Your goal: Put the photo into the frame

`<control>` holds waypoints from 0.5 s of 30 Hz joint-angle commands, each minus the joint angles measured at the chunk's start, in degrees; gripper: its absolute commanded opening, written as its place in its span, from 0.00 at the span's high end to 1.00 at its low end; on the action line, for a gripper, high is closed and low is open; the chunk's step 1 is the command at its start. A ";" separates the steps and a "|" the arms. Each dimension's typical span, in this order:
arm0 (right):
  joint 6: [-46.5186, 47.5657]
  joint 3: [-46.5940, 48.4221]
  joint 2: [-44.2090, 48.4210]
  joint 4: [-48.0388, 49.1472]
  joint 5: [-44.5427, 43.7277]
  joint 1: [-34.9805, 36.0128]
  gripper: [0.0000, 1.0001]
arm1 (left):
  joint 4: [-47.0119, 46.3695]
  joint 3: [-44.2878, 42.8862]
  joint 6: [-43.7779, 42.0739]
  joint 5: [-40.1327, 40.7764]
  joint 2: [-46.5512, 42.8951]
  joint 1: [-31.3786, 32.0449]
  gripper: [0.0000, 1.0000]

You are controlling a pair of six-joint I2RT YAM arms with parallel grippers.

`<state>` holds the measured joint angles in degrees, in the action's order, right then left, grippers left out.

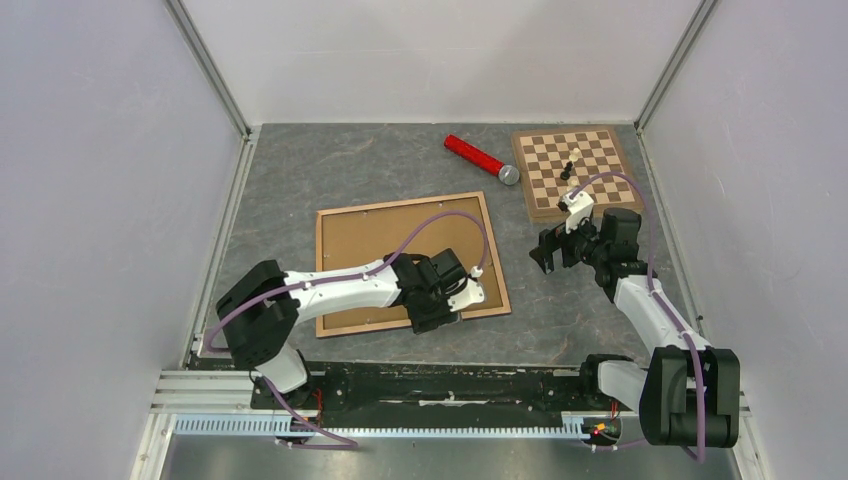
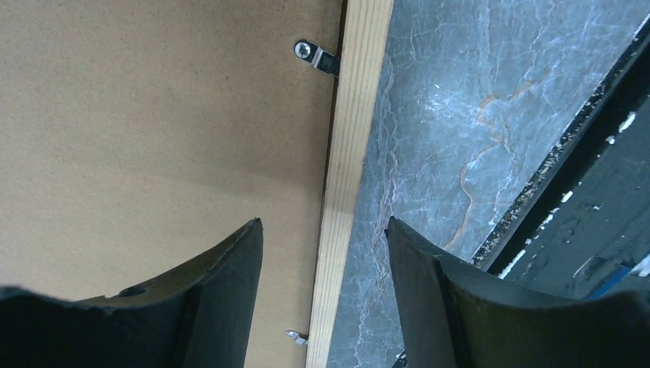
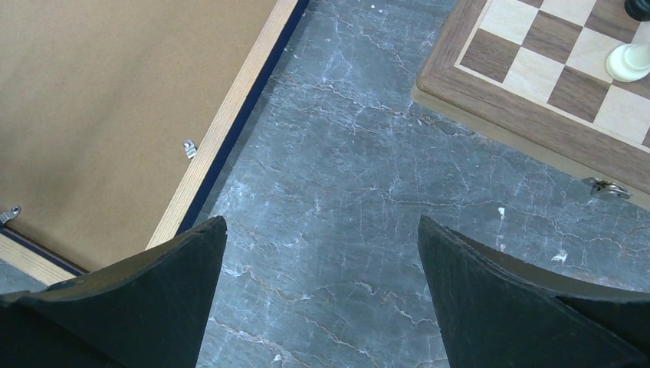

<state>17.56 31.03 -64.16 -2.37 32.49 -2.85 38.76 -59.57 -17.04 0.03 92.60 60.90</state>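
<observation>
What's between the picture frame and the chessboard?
Bare grey table, in the right wrist view, between the frame and the chessboard; one small metal piece is fixed to the board's side.

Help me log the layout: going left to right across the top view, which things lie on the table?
frame → red tube → chessboard

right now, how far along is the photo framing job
Looks done: the brown backing panel lies inside the frame, wood side up. No photo shows, so it may be underneath. In hand: the left gripper hangs open astride the frame's rail near a clip; the right gripper is open over the table. Left: likely securing clips.
</observation>
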 commanded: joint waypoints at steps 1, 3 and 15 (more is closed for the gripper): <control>0.68 -0.44 0.85 1.91 1.26 -0.29 0.02 | -2.12 -0.11 -2.73 1.90 1.08 0.53 0.35; 0.71 -0.44 0.79 1.90 1.43 -0.31 0.02 | -2.11 -0.02 -2.74 1.82 1.49 0.63 0.37; 1.08 -0.43 0.35 1.93 1.96 -0.31 0.02 | -2.19 1.26 -2.83 1.95 3.18 2.15 0.45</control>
<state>17.76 31.03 -64.16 -2.37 33.15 -2.87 38.33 -58.85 -17.23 1.45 95.13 62.37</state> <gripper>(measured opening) 0.979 0.552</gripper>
